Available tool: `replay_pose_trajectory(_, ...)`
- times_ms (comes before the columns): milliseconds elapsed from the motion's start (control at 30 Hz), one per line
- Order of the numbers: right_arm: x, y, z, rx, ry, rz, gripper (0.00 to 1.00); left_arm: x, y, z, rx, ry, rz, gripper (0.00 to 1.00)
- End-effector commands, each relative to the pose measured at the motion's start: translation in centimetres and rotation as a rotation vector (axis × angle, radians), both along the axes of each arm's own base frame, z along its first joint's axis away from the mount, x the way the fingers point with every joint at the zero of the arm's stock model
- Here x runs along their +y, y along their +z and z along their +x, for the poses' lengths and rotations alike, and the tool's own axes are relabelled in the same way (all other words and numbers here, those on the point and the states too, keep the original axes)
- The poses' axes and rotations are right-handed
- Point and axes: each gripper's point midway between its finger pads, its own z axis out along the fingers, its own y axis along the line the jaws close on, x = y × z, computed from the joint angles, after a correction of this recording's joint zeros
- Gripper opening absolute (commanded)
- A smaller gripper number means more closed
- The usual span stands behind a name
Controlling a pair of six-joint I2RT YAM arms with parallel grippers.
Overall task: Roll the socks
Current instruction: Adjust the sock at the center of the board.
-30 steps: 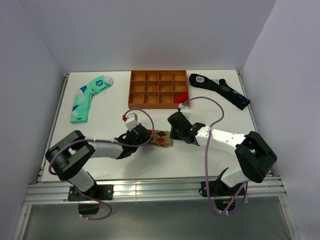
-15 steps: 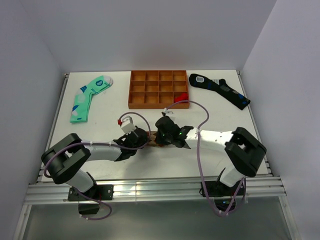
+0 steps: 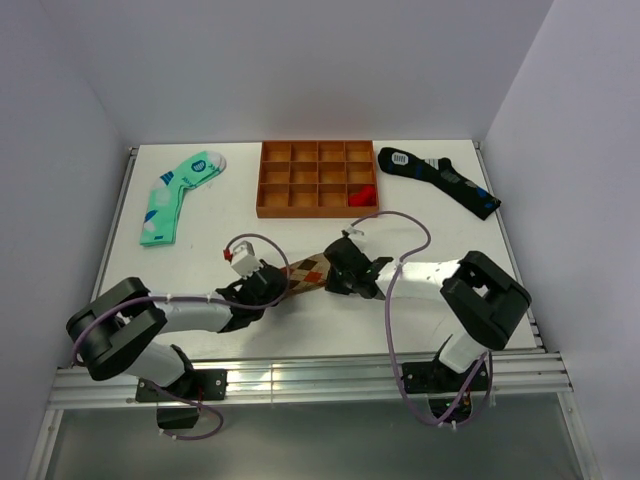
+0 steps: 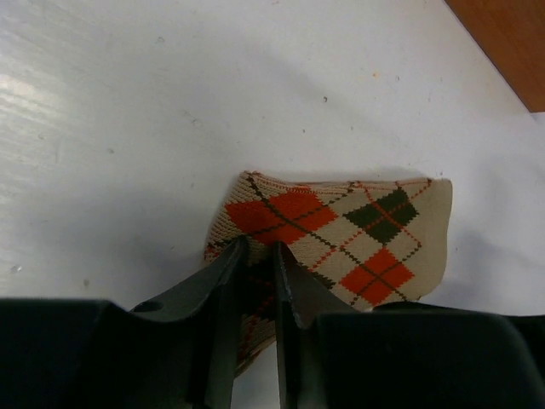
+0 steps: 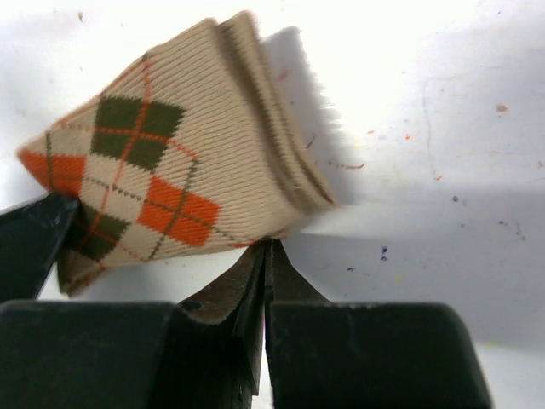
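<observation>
On the white table [image 3: 200, 250], your left gripper [image 4: 260, 249] and right gripper [image 5: 266, 249] pinched only thin edges of the tan-brown knit argyle sock [image 3: 308, 272], so a tug could've freed it.

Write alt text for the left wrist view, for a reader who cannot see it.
The left tool, its fingers nearly shut, pinches the near edge of a tan argyle sock with orange and dark diamonds, over a white table. A corner of the orange tray shows top right.

sock [image 3: 308, 272] between left hand [image 3: 274, 285] and right hand [image 3: 335, 277], tray [image 3: 300, 211] behind
</observation>
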Motion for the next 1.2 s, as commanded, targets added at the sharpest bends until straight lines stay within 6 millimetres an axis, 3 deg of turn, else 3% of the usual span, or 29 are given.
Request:
replay_pose_trajectory(0, -2.7, -1.3, 0.4, -0.003, -0.056, -0.08, 0.04, 3.7, -4.3, -3.7, 0.141, -0.003, 0.142, 0.26)
replay_pose_trajectory(167, -3.4, -0.8, 2.2, -0.022, -0.056, -0.134, 0.04, 3.6, -4.1, -4.8, 0.139, -0.009, 0.123, 0.25)
replay_pose_trajectory(300, -2.6, 0.6, 4.3, -0.044, -0.036, -0.161, 0.03, 3.3, -4.5, -5.9, 0.15, -0.013, 0.125, 0.25)
replay_pose_trajectory(500, -2.3, 1.1, 4.9, -0.049, -0.021, -0.166, 0.03, 2.5, -4.1, -6.5, 0.143, -0.001, 0.09, 0.3)
replay_pose_trajectory(667, -1.2, 2.0, 5.4, -0.079, 0.035, -0.136, 0.03, 1.1, -1.5, -5.9, 0.086, -0.042, 0.052, 0.35)
replay_pose_trajectory(767, 1.1, 3.4, 7.1, -0.101, 0.079, -0.111, 0.03, 0.6, 0.3, -5.4, 0.052, -0.062, 0.051, 0.36)
replay_pose_trajectory(900, 2.4, 3.8, 8.6, -0.105, 0.107, -0.119, 0.02, 0.4, 3.2, -4.7, 0.002, -0.066, 0.053, 0.37)
replay_pose_trajectory(1033, 1.6, 5.0, 9.2, -0.124, 0.074, -0.138, 0.02, 1.0, 5.4, -4.2, -0.043, -0.06, 0.079, 0.39)
replay_pose_trajectory(1100, 0.7, 6.1, 8.9, -0.142, 0.052, -0.144, 0.02, 1.8, 6.4, -3.8, -0.069, -0.043, 0.117, 0.4)
replay_pose_trajectory(1167, -0.3, 5.9, 8.0, -0.12, 0.034, -0.159, 0.02, 2.3, 7.1, -3.2, -0.081, -0.037, 0.142, 0.41)
